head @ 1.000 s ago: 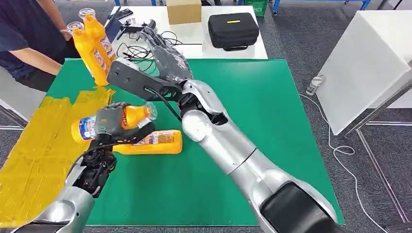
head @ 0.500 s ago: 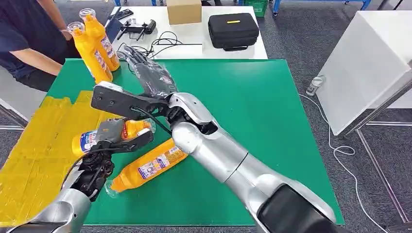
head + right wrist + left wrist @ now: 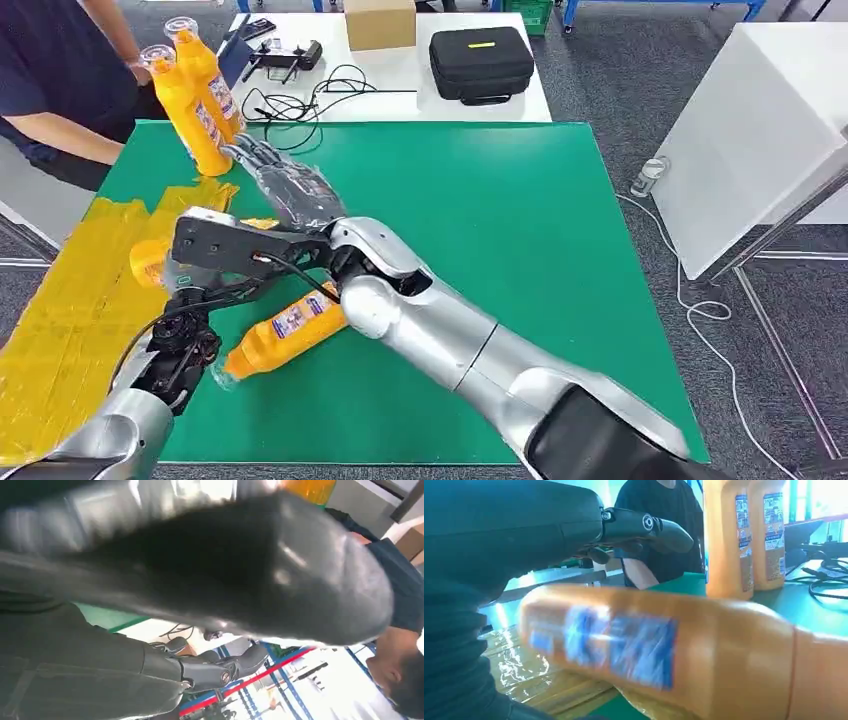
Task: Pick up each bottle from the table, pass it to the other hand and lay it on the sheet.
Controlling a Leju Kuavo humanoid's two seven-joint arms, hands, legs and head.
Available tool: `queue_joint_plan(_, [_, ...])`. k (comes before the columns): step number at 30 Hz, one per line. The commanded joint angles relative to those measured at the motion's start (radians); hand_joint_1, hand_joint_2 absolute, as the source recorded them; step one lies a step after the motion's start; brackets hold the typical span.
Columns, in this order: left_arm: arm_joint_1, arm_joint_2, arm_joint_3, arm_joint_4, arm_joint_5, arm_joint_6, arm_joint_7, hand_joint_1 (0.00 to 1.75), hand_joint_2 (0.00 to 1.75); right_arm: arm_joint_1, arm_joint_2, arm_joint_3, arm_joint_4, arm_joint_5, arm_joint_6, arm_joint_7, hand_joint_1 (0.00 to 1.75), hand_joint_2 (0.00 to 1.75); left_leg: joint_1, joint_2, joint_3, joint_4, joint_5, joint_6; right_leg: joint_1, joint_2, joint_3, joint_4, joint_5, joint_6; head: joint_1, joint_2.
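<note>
My left hand [image 3: 222,293] is letting go of an orange bottle [image 3: 150,262] lying sideways, its base over the edge of the yellow sheet [image 3: 70,320]. The left wrist view shows that bottle [image 3: 649,645] blurred, close across the hand. My right arm crosses above the left hand and hides most of it. The right hand [image 3: 282,186] is held flat with fingers spread, holding nothing, and points toward two upright orange bottles [image 3: 195,100] at the far left of the green table [image 3: 520,250]. A third bottle [image 3: 285,330] lies slantwise on the green table beside my left forearm.
A person in a dark shirt [image 3: 50,60] stands at the far left, a hand by the upright bottles' caps. Behind the green table a white table carries cables [image 3: 300,95], a black case [image 3: 480,60] and a cardboard box [image 3: 378,22]. A white cabinet [image 3: 760,140] stands right.
My right arm swung left and down over the left hand. The left hand carried its bottle left toward the sheet. The lying bottle turned from level to slantwise and slid toward me.
</note>
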Motion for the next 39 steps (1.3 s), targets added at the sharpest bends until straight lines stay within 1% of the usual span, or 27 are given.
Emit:
queue_joint_plan(1, [-0.05, 0.006, 0.002, 0.05, -0.004, -0.004, 0.001, 0.0, 1.75, -0.051, -0.011, 0.05, 0.056, -0.007, -0.002, 0.003, 0.0, 0.0, 0.001, -0.001, 0.001, 0.001, -0.001, -0.001, 0.001, -0.002, 0.002, 0.0, -0.001, 0.001, 0.0, 0.0])
queue_joint_plan(2, [-0.05, 0.006, 0.002, 0.05, -0.004, -0.004, 0.001, 0.0, 1.75, -0.051, -0.011, 0.05, 0.056, -0.007, -0.002, 0.003, 0.0, 0.0, 0.001, -0.001, 0.0, 0.001, 0.0, -0.001, 0.0, -0.002, 0.001, 0.0, -0.001, 0.001, 0.0, 0.0])
queue_joint_plan(4, [-0.047, 0.003, 0.014, 0.043, 0.004, 0.061, 0.009, 0.0, 1.75, -0.052, -0.011, 0.051, 0.06, -0.012, -0.007, 0.004, 0.0, 0.0, 0.001, -0.001, 0.001, 0.001, -0.001, -0.001, 0.001, -0.002, 0.002, 0.0, -0.001, 0.001, 0.0, 0.0])
queue_joint_plan(5, [-0.055, 0.005, 0.032, 0.043, 0.017, 0.131, 0.012, 0.0, 0.0, -0.05, -0.011, 0.055, 0.069, -0.014, -0.013, 0.006, 0.0, 0.0, 0.001, -0.001, 0.001, 0.001, -0.001, -0.001, 0.001, -0.002, 0.001, 0.0, -0.001, 0.001, 0.0, 0.0])
queue_joint_plan(6, [-0.062, 0.008, 0.052, 0.04, 0.034, 0.169, -0.01, 0.0, 0.0, -0.048, -0.011, 0.061, 0.078, -0.014, -0.013, 0.007, 0.0, 0.0, 0.001, -0.001, 0.001, 0.001, -0.001, -0.001, 0.001, -0.003, 0.003, 0.0, -0.001, 0.001, 0.0, 0.0])
queue_joint_plan(7, [-0.066, 0.012, 0.062, 0.038, 0.039, 0.197, -0.003, 0.0, 0.0, -0.043, -0.011, 0.063, 0.081, -0.012, -0.015, 0.008, 0.0, 0.0, 0.001, -0.001, 0.001, 0.001, -0.001, -0.001, 0.001, -0.003, 0.002, 0.0, -0.001, 0.001, 0.0, 0.0])
queue_joint_plan(8, [-0.07, 0.009, 0.105, 0.035, 0.091, 0.195, -0.045, 0.0, 0.0, -0.04, -0.011, 0.067, 0.085, -0.009, -0.013, 0.007, 0.0, 0.0, 0.001, -0.001, 0.0, 0.001, 0.0, -0.001, 0.001, -0.002, 0.001, 0.0, 0.0, 0.0, 0.0, 0.0])
queue_joint_plan(9, [-0.077, 0.011, 0.123, 0.037, 0.109, 0.192, -0.048, 0.0, 0.0, -0.038, -0.011, 0.071, 0.09, -0.005, -0.007, 0.008, 0.0, 0.0, 0.001, -0.002, 0.001, 0.001, -0.001, -0.001, 0.001, -0.003, 0.003, 0.0, -0.001, 0.001, 0.0, 0.0])
queue_joint_plan(11, [-0.086, 0.003, 0.225, 0.024, 0.232, 0.157, -0.133, 0.0, 0.0, -0.036, -0.011, 0.093, 0.099, 0.021, 0.02, 0.007, 0.0, 0.0, 0.001, -0.001, 0.001, 0.001, -0.001, -0.001, 0.001, -0.002, 0.002, 0.0, -0.001, 0.0, 0.0, 0.0])
queue_joint_plan(12, [-0.09, 0.0, 0.294, 0.014, 0.317, 0.151, -0.204, 0.0, 0.0, -0.032, -0.011, 0.11, 0.104, 0.047, 0.042, 0.005, 0.0, 1.75, 0.001, -0.002, 0.0, 0.001, 0.0, -0.001, 0.001, -0.002, 0.001, 0.0, 0.0, 0.0, 0.0, 0.0])
queue_joint_plan(15, [-0.105, 0.003, 0.479, -0.009, 0.561, 0.081, -0.4, 0.0, 0.0, -0.007, -0.011, 0.14, 0.108, 0.113, 0.107, 0.014, 0.0, 1.75, 0.002, -0.002, 0.002, 0.001, -0.001, -0.001, 0.002, -0.004, 0.003, -0.001, -0.001, 0.001, 0.0, 0.0])
queue_joint_plan(16, [-0.112, 0.001, 0.573, -0.024, 0.69, 0.026, -0.482, 0.0, 0.0, 0.0, -0.011, 0.16, 0.119, 0.144, 0.158, 0.015, 0.0, 1.75, 0.002, -0.002, 0.001, 0.001, -0.001, -0.001, 0.002, -0.003, 0.002, -0.001, -0.001, 0.0, 0.0, 0.0])
queue_joint_plan(17, [-0.12, 0.009, 0.603, -0.025, 0.74, 0.006, -0.518, 0.0, 0.0, 0.011, -0.011, 0.161, 0.131, 0.163, 0.185, 0.007, 0.0, 1.75, 0.002, -0.001, 0.003, 0.001, -0.001, -0.001, 0.003, -0.003, 0.004, -0.001, -0.001, 0.001, 0.0, 0.0])
queue_joint_plan(18, [-0.13, 0.019, 0.65, -0.034, 0.833, -0.032, -0.587, 0.0, 0.0, 0.026, -0.015, 0.169, 0.159, 0.209, 0.247, 0.007, 0.0, 1.75, 0.003, -0.001, 0.002, 0.001, -0.001, -0.001, 0.003, -0.002, 0.003, -0.001, -0.001, 0.0, 0.0, 0.0])
queue_joint_plan(20, [-0.138, 0.033, 0.65, -0.043, 0.9, -0.058, -0.622, 0.0, 0.0, 0.047, -0.029, 0.174, 0.194, 0.269, 0.28, -0.001, 0.0, 1.75, 0.002, -0.002, 0.002, 0.0, 0.0, -0.001, 0.003, -0.003, 0.003, -0.001, -0.001, 0.0, 0.0, 0.0])
queue_joint_plan(22, [-0.143, 0.035, 0.649, -0.055, 0.942, -0.063, -0.651, 0.0, 0.0, 0.053, -0.04, 0.173, 0.22, 0.285, 0.327, -0.016, 0.0, 1.75, 0.004, -0.004, 0.006, 0.0, -0.002, -0.002, 0.005, -0.007, 0.009, -0.002, -0.002, 0.001, 0.0, 0.0])
queue_joint_plan(23, [-0.147, 0.036, 0.644, -0.053, 0.95, -0.067, -0.653, 0.0, 0.0, 0.051, -0.045, 0.178, 0.227, 0.291, 0.348, -0.023, 0.0, 1.75, 0.003, -0.003, 0.004, 0.0, -0.001, -0.001, 0.004, -0.005, 0.006, -0.002, -0.001, 0.001, 0.0, 0.0])
queue_joint_plan(25, [-0.153, 0.038, 0.623, -0.049, 0.982, -0.059, -0.666, 0.0, 0.0, 0.05, -0.05, 0.172, 0.234, 0.305, 0.378, -0.034, 0.0, 1.75, 0.003, -0.004, 0.003, 0.001, -0.001, -0.001, 0.004, -0.007, 0.006, -0.002, -0.002, 0.002, 0.0, 0.0])
queue_joint_plan(27, [-0.157, 0.041, 0.61, -0.049, 1.014, -0.057, -0.674, 0.0, 0.0, 0.049, -0.052, 0.166, 0.233, 0.314, 0.4, -0.041, 0.0, 1.75, 0.002, -0.002, 0.002, 0.001, -0.001, -0.001, 0.002, -0.004, 0.003, -0.001, -0.001, 0.001, 0.0, 0.0])
queue_joint_plan(29, [-0.16, 0.044, 0.614, -0.05, 1.039, -0.064, -0.674, 0.0, 0.0, 0.049, -0.052, 0.169, 0.232, 0.321, 0.414, -0.041, 0.0, 1.75, 0.002, -0.002, 0.0, 0.001, 0.0, -0.001, 0.002, -0.003, 0.002, 0.0, -0.001, 0.001, 0.0, 0.0])
queue_joint_plan(31, [-0.161, 0.047, 0.61, -0.05, 1.05, -0.063, -0.672, 0.0, 0.0, 0.05, -0.052, 0.168, 0.23, 0.325, 0.422, -0.039, 0.0, 1.75, 0.002, -0.003, 0.002, 0.001, -0.001, -0.001, 0.002, -0.005, 0.004, 0.0, -0.002, 0.001, 0.0, 0.0])
queue_joint_plan(32, [-0.161, 0.047, 0.61, -0.05, 1.05, -0.063, -0.672, 0.0, 0.0, 0.05, -0.052, 0.168, 0.23, 0.325, 0.422, -0.039, 0.0, 1.75, 0.001, -0.001, 0.001, 0.001, 0.0, -0.001, 0.001, -0.002, 0.002, 0.0, -0.001, 0.001, 0.0, 0.0])
queue_joint_plan(34, [-0.161, 0.046, 0.612, -0.052, 1.059, -0.063, -0.677, 0.0, 0.0, 0.05, -0.053, 0.171, 0.23, 0.329, 0.43, -0.04, 0.0, 1.75, 0.002, -0.002, 0.002, 0.001, -0.002, -0.001, 0.002, -0.004, 0.004, 0.0, -0.002, 0.001, 0.0, 0.0])
queue_joint_plan(37, [-0.159, 0.052, 0.593, -0.056, 1.098, -0.057, -0.683, 0.0, 0.0, 0.05, -0.058, 0.167, 0.238, 0.343, 0.459, -0.035, 0.0, 1.75, 0.001, -0.002, 0.001, 0.001, 0.0, -0.001, 0.001, -0.003, 0.002, 0.0, -0.001, 0.0, 0.0, 0.0])
queue_joint_plan(39, [-0.155, 0.058, 0.58, -0.058, 1.118, -0.06, -0.685, 0.0, 0.0, 0.046, -0.064, 0.166, 0.252, 0.35, 0.478, -0.029, 0.0, 1.75, 0.002, -0.002, 0.003, 0.002, -0.002, -0.002, 0.002, -0.004, 0.005, 0.0, -0.002, 0.001, 0.0, 0.0])
